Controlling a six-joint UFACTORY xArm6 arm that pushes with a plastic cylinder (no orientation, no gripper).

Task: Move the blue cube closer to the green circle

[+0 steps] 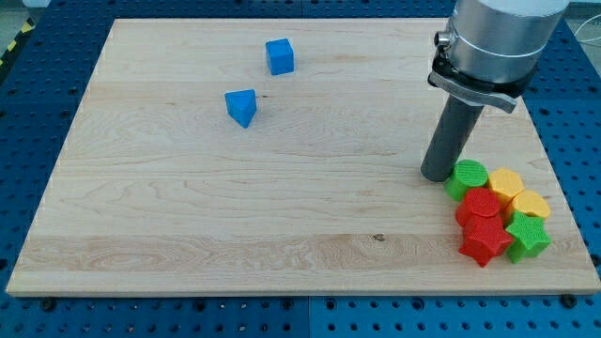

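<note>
The blue cube [280, 56] sits near the view's top, left of centre on the wooden board [188, 207]. The green circle [467, 177] lies at the view's right, at the top left of a cluster of blocks. My tip [438, 175] rests on the board just left of the green circle, touching or almost touching it. The blue cube is far to the upper left of my tip.
A blue triangular block [242, 107] lies below and left of the blue cube. The cluster by the green circle holds a yellow block [507, 182], a yellow heart [531, 205], a red block [479, 207], a red star [485, 242] and a green star [527, 236].
</note>
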